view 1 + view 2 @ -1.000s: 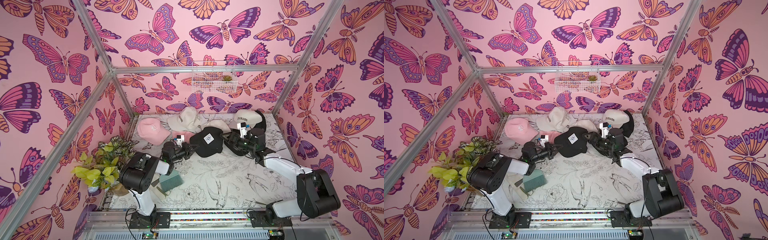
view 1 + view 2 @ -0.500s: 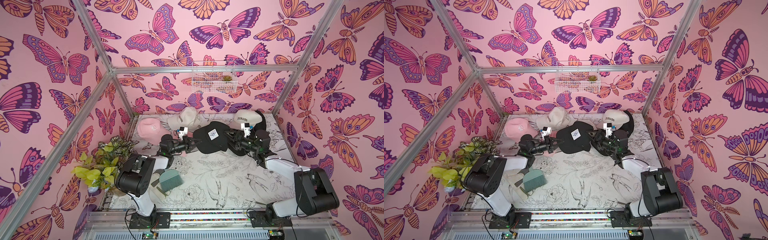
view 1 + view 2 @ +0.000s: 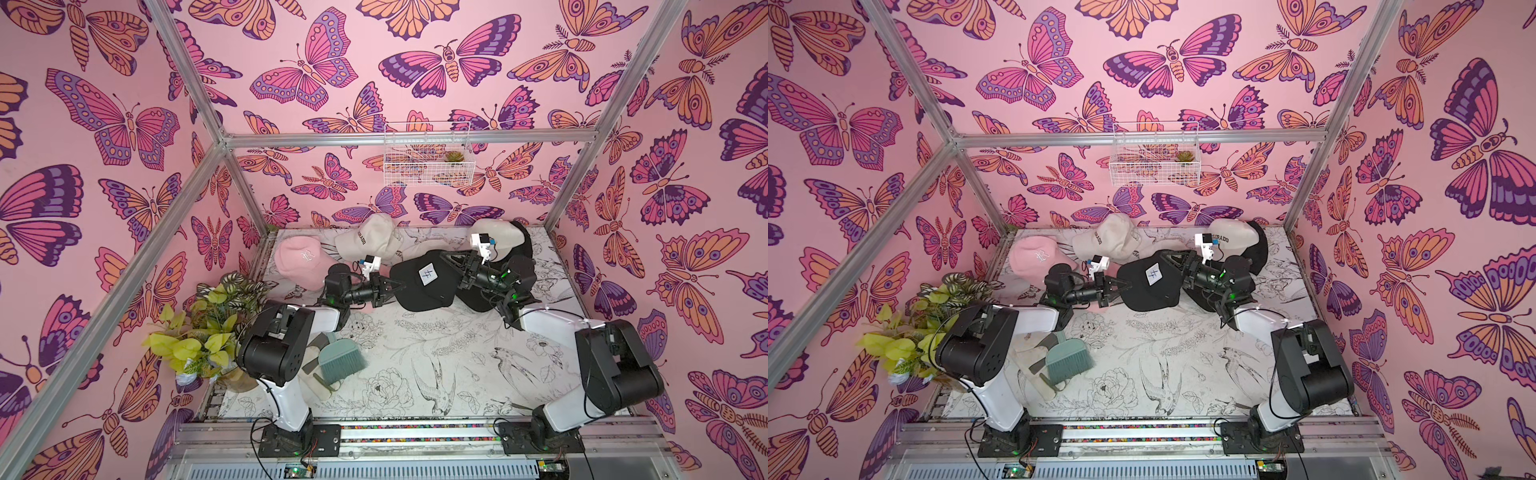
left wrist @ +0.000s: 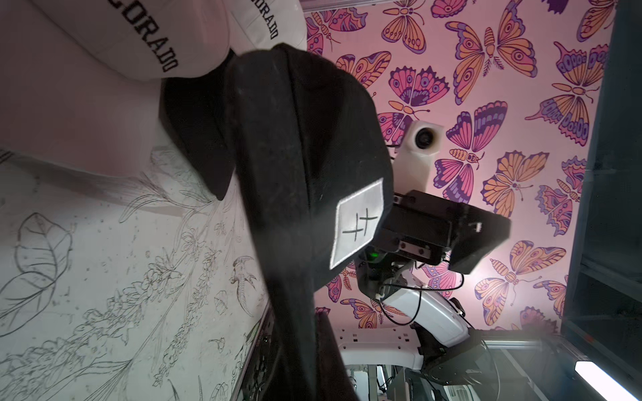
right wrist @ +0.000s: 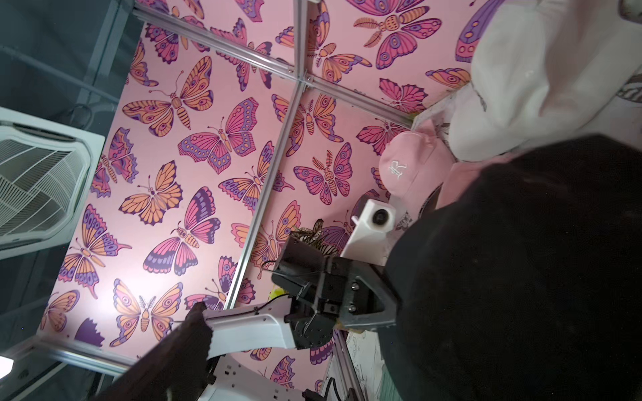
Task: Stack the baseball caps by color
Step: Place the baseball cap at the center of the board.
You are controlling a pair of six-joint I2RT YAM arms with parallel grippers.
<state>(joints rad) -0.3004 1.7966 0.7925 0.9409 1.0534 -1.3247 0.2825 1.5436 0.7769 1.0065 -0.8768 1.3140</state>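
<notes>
A black baseball cap with a white patch (image 3: 415, 295) (image 3: 1148, 291) (image 4: 305, 139) hangs mid-table, and my left gripper (image 3: 397, 286) (image 3: 1127, 286) is shut on its left edge. My right gripper (image 3: 453, 270) (image 3: 1177, 270) stands open against the cap's right side; the cap (image 5: 521, 277) hides one jaw. A pink cap (image 3: 301, 259) lies at the back left. A second pink cap (image 5: 462, 180) peeks out under the black one. A cream cap (image 3: 368, 241) lies behind. Another cream cap (image 3: 498, 239) rests on a black cap (image 3: 525, 249).
A further black cap (image 3: 478, 301) lies under my right wrist. A teal hand brush (image 3: 340, 359) lies beside the left arm's elbow, and a potted plant (image 3: 208, 328) fills the front left corner. A white wire basket (image 3: 428, 153) hangs on the back wall.
My left gripper has raised the patched black cap and carried it a little to the right. My right gripper, still open, has come in against the cap's other side.
</notes>
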